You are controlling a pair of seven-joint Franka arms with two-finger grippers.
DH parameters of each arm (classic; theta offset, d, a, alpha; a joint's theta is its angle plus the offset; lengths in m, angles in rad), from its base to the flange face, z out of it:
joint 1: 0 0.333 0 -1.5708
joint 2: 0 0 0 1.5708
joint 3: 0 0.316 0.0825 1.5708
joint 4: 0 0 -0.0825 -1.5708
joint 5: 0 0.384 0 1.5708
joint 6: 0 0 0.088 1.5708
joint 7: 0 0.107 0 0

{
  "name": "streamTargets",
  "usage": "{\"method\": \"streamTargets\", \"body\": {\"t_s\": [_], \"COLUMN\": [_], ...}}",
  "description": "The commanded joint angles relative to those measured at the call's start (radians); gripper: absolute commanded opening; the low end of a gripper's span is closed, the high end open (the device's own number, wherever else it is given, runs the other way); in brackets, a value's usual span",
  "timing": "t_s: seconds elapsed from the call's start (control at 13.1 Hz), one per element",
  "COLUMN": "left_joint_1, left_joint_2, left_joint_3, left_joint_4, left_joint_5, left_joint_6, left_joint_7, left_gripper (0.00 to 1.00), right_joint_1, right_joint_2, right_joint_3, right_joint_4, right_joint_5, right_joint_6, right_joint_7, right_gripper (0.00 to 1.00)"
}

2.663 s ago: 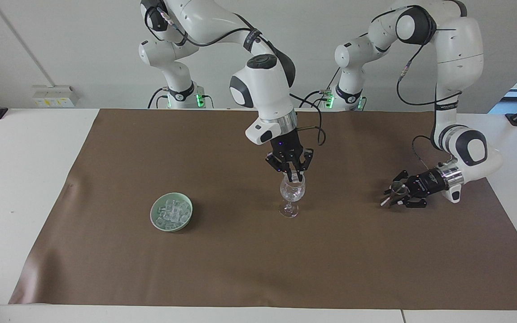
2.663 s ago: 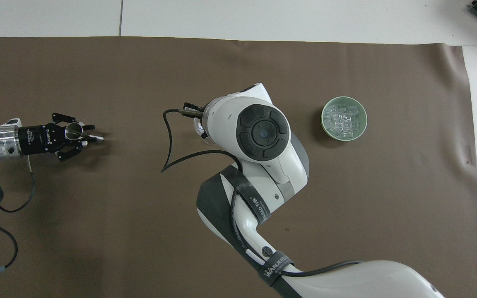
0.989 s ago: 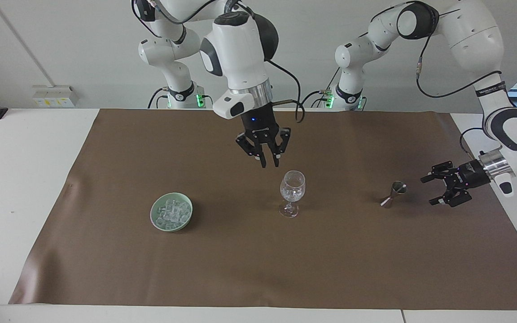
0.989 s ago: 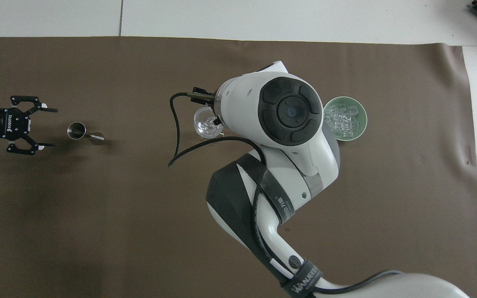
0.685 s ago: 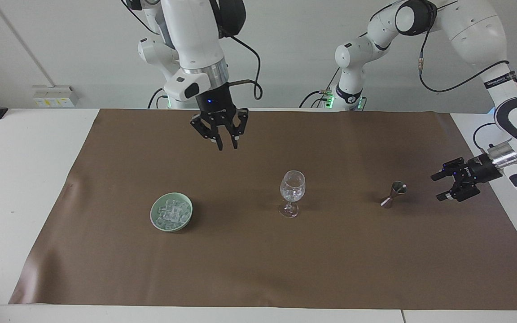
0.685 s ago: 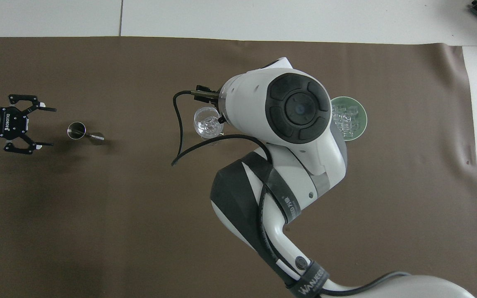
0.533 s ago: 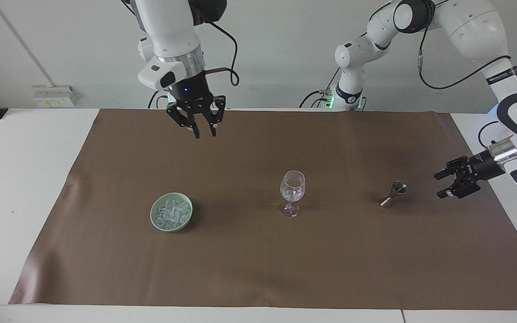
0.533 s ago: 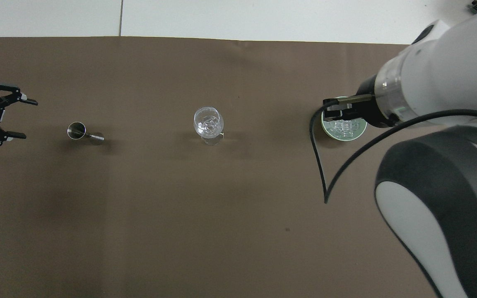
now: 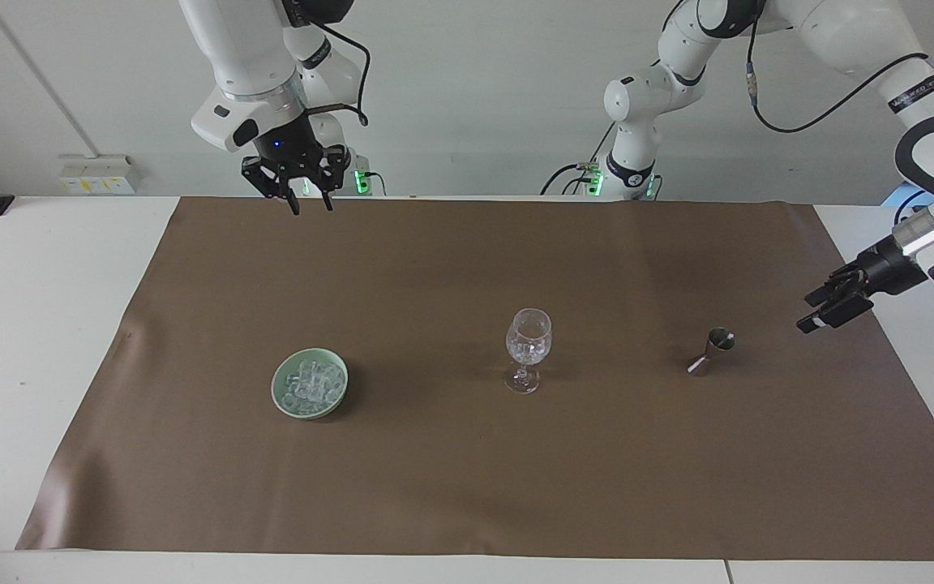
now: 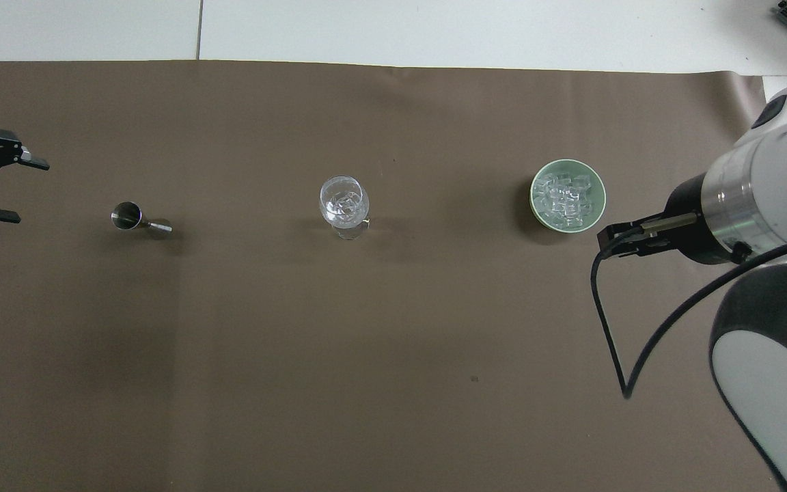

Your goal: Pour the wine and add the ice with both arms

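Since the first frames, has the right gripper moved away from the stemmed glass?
Yes. The right gripper, empty with fingers apart, has risen off the stemmed glass and swung toward the right arm's base, now high over the mat near the green bowl.

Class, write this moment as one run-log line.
left gripper: open, raised beside small metal jigger | right gripper: open, raised | clear stemmed glass: upright, ice inside | green bowl: ice

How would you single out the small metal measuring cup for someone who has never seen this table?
On the brown mat, three things stand in a row: a green bowl of ice, a stemmed glass, then the metal measuring cup toward the left arm's end. It is the only metal one, a small double cone pinched at the waist.
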Motion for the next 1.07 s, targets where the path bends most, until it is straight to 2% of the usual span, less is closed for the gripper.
{"method": "streamTargets", "body": {"t_s": [0.0, 0.15, 0.38, 0.46, 0.53, 0.61, 0.99], "left_joint_1": [-0.040, -0.060, -0.107, -0.153, -0.181, -0.196, -0.232], "left_joint_2": [-0.053, -0.071, -0.110, -0.128, -0.130, -0.140, -0.160], "left_joint_3": [0.012, 0.011, 0.012, 0.015, 0.020, 0.020, 0.012], "left_joint_4": [-0.006, -0.004, -0.004, -0.006, -0.006, -0.009, -0.018], "left_joint_5": [0.052, 0.096, 0.131, 0.185, 0.208, 0.231, 0.311], "left_joint_6": [-0.024, -0.044, -0.044, -0.053, -0.055, -0.055, -0.065], "left_joint_7": [0.015, 0.021, 0.021, 0.022, 0.022, 0.025, 0.332], "left_gripper": [1.00, 1.00, 1.00, 1.00, 1.00, 1.00, 1.00], "right_joint_1": [-0.100, -0.163, -0.175, -0.171, -0.169, -0.171, -0.188], "right_joint_2": [-0.043, -0.043, -0.035, -0.031, -0.029, -0.029, -0.027], "right_joint_3": [0.011, 0.013, 0.013, 0.013, 0.013, 0.013, 0.006], "right_joint_4": [-0.064, -0.062, -0.054, -0.051, -0.048, -0.047, -0.045], "right_joint_5": [0.005, 0.005, 0.005, 0.006, 0.008, 0.014, -0.003], "right_joint_6": [-0.012, -0.029, -0.026, -0.012, -0.012, -0.014, -0.011], "right_joint_7": [-0.106, -0.183, -0.191, -0.189, -0.185, -0.188, -0.185], "right_gripper": [0.52, 0.54, 0.62, 0.83, 1.00, 1.00, 1.00]}}
